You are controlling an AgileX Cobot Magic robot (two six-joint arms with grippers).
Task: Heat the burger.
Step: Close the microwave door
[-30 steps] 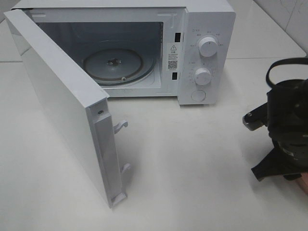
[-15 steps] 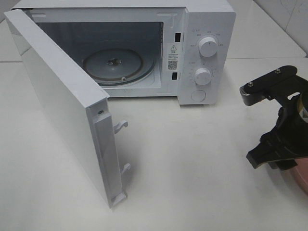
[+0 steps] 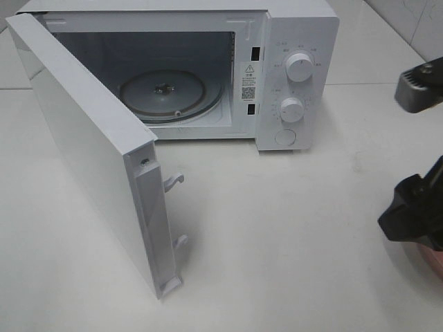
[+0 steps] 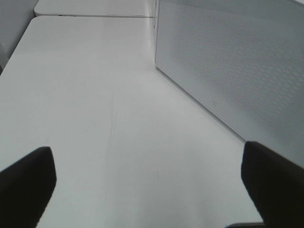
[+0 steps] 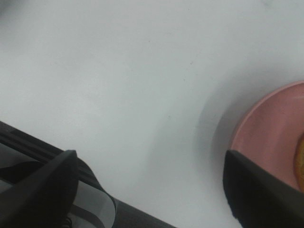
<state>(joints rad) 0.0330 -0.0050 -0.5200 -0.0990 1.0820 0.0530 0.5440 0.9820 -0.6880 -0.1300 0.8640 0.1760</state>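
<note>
Exterior high: white worktop (image 3: pixel 291 228), microwave (image 3: pixel 297 41) at 12 o'clock with door (image 3: pixel 83 152) swung wide, glass turntable (image 3: pixel 163 93) bare. Right gripper (image 3: pixel 419 159) at 3 o'clock, tilted, fingers spread wide, holding nothing, beside pink plate (image 3: pixel 432 259). Right wrist alone: plate rim, sliver of burger (image 5: pixel 300 161) on it. Left wrist alone: left gripper (image 4: pixel 152 185) wide open, empty, low over worktop beside door.
</note>
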